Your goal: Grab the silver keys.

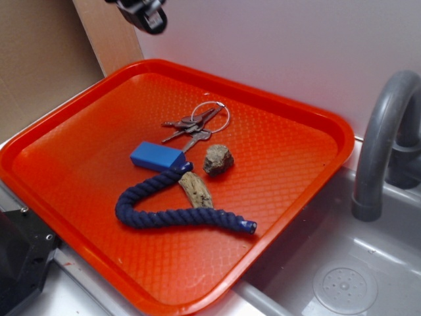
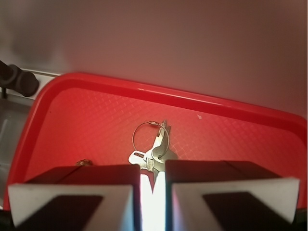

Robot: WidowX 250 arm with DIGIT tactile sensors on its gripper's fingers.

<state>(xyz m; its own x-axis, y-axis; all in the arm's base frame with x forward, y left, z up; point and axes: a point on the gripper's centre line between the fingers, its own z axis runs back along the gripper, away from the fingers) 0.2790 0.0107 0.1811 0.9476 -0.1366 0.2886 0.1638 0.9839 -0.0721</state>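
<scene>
1. Exterior view: the silver keys (image 1: 196, 126) lie flat near the middle of the red tray (image 1: 309, 112), toward its back half, with their thin wire ring fanned out to the far side.
2. They look light, stiff and slick. Flat metal on a textured tray leaves little edge to catch, so they may skate or pivot when pinched.
3. The best hold is probably across the stacked key blades where they bunch, not on the thin ring, which would likely slip out of the pads.
4. Just beside the keys sit a blue block (image 1: 157, 157) and a brown rock (image 1: 218, 160). A piece of wood (image 1: 197, 189) and a navy rope (image 1: 172, 210) lie nearer the front.
5. The gripper (image 2: 152, 197) hangs well above the tray's back half. In the wrist view its jaws stand narrow, a slim gap between the pads, holding nothing.
</scene>
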